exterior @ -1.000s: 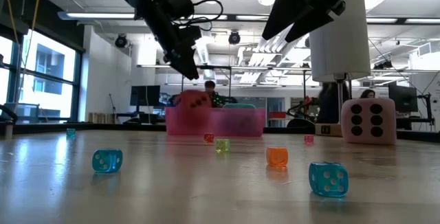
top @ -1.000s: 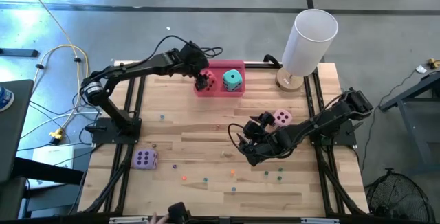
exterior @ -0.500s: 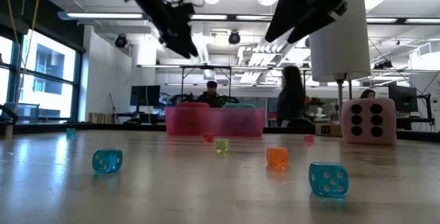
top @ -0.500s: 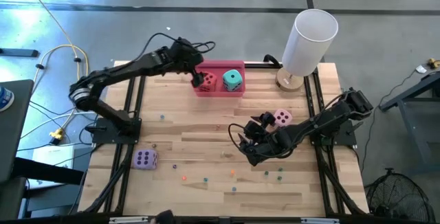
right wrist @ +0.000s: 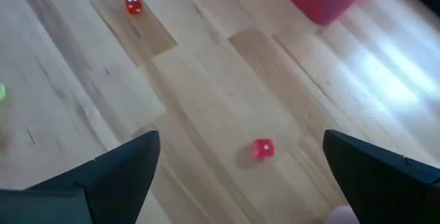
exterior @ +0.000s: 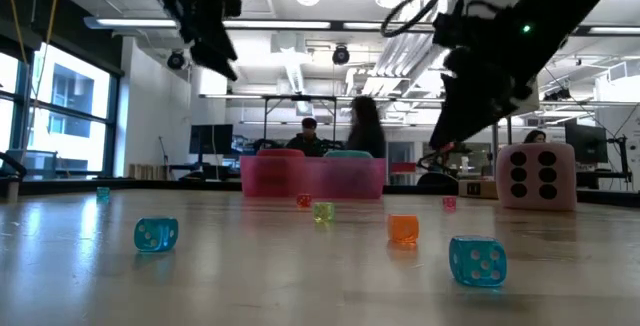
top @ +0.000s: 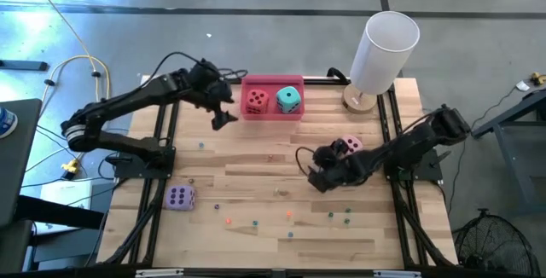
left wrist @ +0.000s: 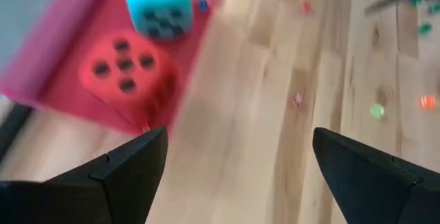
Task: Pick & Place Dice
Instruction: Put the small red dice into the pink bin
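A pink tray (top: 273,112) stands at the table's far edge with a red die (top: 256,101) and a teal die (top: 289,99) resting in it. My left gripper (top: 223,114) hangs open above the wood just left of the tray, holding nothing; its wrist view shows the red die (left wrist: 124,69) and teal die (left wrist: 157,4). The pink die (top: 351,145) sits on the table right of centre. My right gripper (top: 316,174) stands open just left of it, low over the wood, holding nothing. The purple die (top: 180,197) rests at the near left.
Tiny coloured dice lie scattered over the near half of the table, among them an orange one (exterior: 403,228), two blue ones (exterior: 477,260) and a red one (right wrist: 262,148). A white lamp (top: 382,52) stands at the far right corner. People move in the room behind.
My left gripper has let go of the red die, which now lies in the tray beside the teal one. The gripper has then drawn back up and toward the table's left edge. My right gripper has sunk toward the table and shifted a little toward the pink die.
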Robot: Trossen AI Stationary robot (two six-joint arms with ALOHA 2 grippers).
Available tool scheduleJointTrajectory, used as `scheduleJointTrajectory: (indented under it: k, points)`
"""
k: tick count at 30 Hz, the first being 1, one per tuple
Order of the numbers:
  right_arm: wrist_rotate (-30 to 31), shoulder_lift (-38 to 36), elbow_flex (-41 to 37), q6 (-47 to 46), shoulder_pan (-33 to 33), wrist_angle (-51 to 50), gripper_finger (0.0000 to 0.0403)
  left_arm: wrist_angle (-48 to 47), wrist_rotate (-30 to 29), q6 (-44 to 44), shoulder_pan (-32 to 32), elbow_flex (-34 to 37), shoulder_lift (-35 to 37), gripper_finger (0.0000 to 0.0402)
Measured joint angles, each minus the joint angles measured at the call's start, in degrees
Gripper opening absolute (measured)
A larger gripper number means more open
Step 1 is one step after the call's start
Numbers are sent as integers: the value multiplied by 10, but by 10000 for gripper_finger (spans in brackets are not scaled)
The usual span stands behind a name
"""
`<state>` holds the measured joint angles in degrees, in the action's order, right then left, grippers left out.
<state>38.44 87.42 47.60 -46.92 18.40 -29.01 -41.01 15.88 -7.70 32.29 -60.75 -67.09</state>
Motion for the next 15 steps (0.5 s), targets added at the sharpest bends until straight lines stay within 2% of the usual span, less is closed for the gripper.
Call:
scheduleJointTrajectory:
  k: [4, 7, 11, 15]
  points:
    - [-60, -11, -51, 36, -55, 77, 400, 25, 21, 1, 0, 52, 1, 352]
    - [-69, -11, -68, 40, -88, 104, 400, 69, 65, 9, -2, 87, 1, 352]
    - [-77, 0, -74, 57, -105, 107, 400, 104, 124, 15, -6, 110, 1, 353]
    - [-115, -1, -73, 73, -115, 109, 400, 114, 155, 21, -22, 116, 1, 353]
